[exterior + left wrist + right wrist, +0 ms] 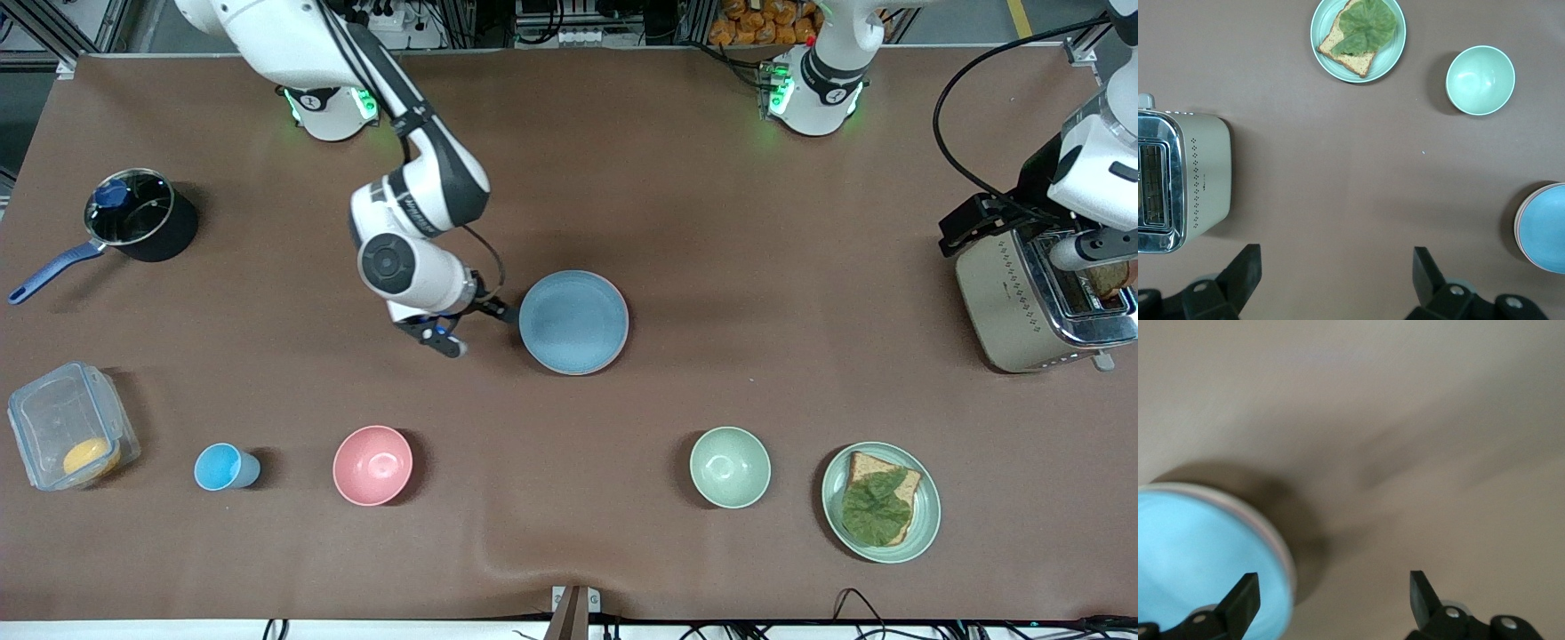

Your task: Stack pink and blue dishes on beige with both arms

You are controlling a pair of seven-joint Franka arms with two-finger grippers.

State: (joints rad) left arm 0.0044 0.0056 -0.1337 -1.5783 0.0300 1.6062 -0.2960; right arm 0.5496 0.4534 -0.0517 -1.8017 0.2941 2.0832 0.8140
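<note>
The light blue plate (573,322) lies on top of a stack in the middle of the table. A thin rim of the pink plate (626,325) shows under it. The beige plate is hidden. My right gripper (478,327) is open and holds nothing, just beside the stack toward the right arm's end. In the right wrist view one fingertip (1245,597) hangs over the edge of the blue plate (1198,553), and the right gripper (1335,587) is mostly over bare cloth. My left gripper (1335,260) is open and empty, waiting high by the toaster; the stack (1546,228) is off to its side.
Toaster (1036,298) at the left arm's end. Nearer the front camera, in a row: green plate (832,498) with bread and a leaf, green bowl (730,467), pink bowl (372,465), blue cup (222,467), clear box (67,427). A black pot (133,218) stands at the right arm's end.
</note>
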